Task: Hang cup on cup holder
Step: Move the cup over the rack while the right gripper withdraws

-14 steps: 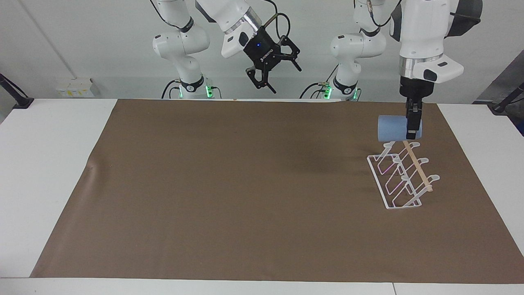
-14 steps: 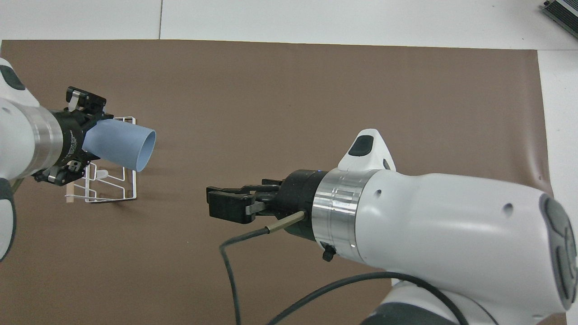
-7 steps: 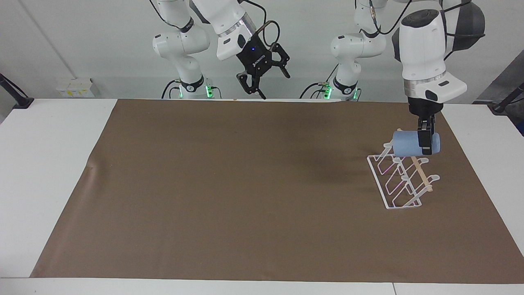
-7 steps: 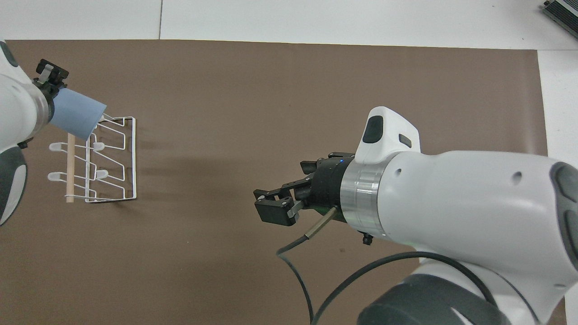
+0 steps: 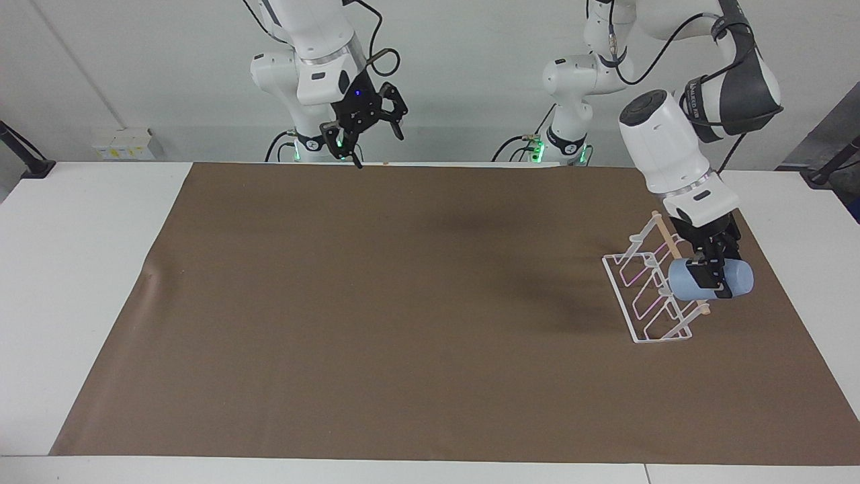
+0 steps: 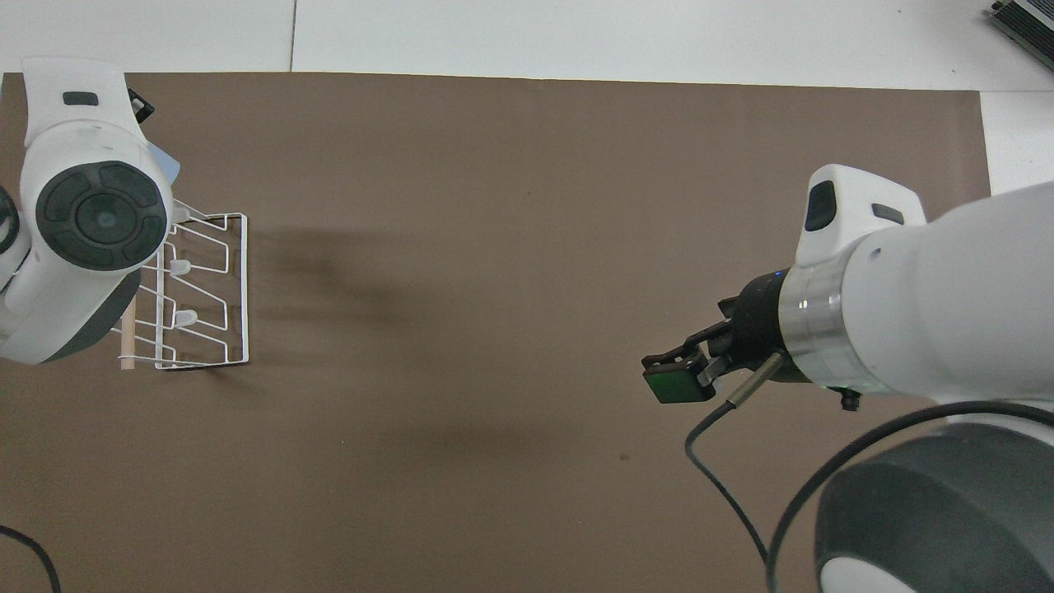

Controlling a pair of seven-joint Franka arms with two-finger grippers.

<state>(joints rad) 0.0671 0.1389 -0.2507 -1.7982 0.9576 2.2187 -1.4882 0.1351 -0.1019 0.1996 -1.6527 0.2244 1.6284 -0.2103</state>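
Note:
The cup point(image 5: 732, 279) is a light-blue tumbler held on its side, its mouth turned toward the right arm's end of the table. My left gripper point(image 5: 711, 274) is shut on the cup, pointing down. The cup hangs low over the cup holder point(image 5: 646, 299), a white wire rack, beside its wooden dowel bar point(image 5: 668, 238) and against the prongs; I cannot tell whether it touches them. In the overhead view the left wrist hides all but a sliver of the cup point(image 6: 170, 165) above the cup holder point(image 6: 216, 284). My right gripper point(image 5: 363, 131) hangs open and empty, high near its base point(image 6: 673, 375).
A brown mat point(image 5: 403, 302) covers most of the white table point(image 5: 80, 269). The rack stands on the mat toward the left arm's end. A cable point(image 6: 725, 486) trails from the right wrist.
The left arm has carried the cup down along the rack, away from the robots, and tilted its wrist. The right arm has pulled back toward its base.

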